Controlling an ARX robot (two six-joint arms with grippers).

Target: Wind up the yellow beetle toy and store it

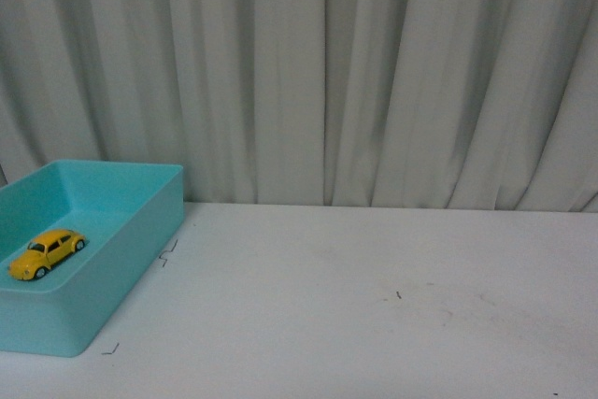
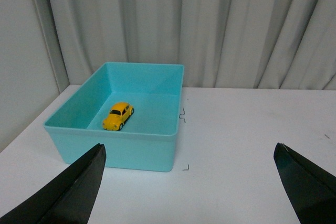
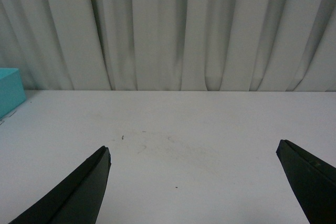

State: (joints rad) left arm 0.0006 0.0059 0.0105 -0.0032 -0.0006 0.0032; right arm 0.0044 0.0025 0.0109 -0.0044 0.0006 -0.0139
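Note:
The yellow beetle toy [image 1: 47, 252] [image 2: 118, 116] rests on its wheels inside a turquoise bin [image 1: 140, 259] [image 2: 142, 153] at the table's left. In the left wrist view my left gripper [image 2: 189, 153] is open, its black fingers [image 2: 73, 192] spread wide over the white table in front of the bin, well back from the car. The right wrist view has my right gripper [image 3: 193, 150] open too, with nothing but bare tabletop between its fingers [image 3: 79, 192]. Neither gripper appears in the front view.
A white table [image 1: 374, 306] runs back to a pleated grey-white curtain [image 1: 374, 72]. Small black corner marks [image 1: 166, 254] [image 2: 185, 168] sit on the table beside the bin. A corner of the turquoise bin [image 3: 9, 90] shows in the right wrist view.

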